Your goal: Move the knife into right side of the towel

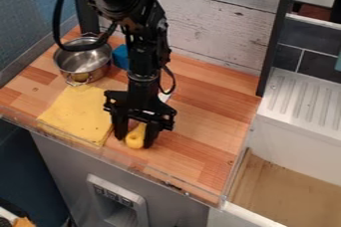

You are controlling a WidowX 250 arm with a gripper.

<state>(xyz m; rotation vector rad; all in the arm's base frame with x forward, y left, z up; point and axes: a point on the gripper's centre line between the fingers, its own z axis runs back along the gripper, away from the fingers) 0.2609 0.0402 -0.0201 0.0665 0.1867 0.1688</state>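
Observation:
The gripper point(136, 138) hangs down over the wooden counter, just right of the towel, with its two fingers apart. Between and behind them lies the knife's yellow handle point(135, 139), its rounded end toward the counter's front edge. A pale piece, apparently the blade, shows behind the gripper at its upper right; the arm hides the middle of the knife. The yellow towel point(79, 114) lies flat to the left, its right edge close to the left finger.
A metal pot point(83, 60) stands behind the towel at the back left, with a blue object point(120, 56) beside it. Bare wooden counter point(213, 116) extends to the right. A low clear rim runs along the front edge, and a white sink point(303, 139) is at the far right.

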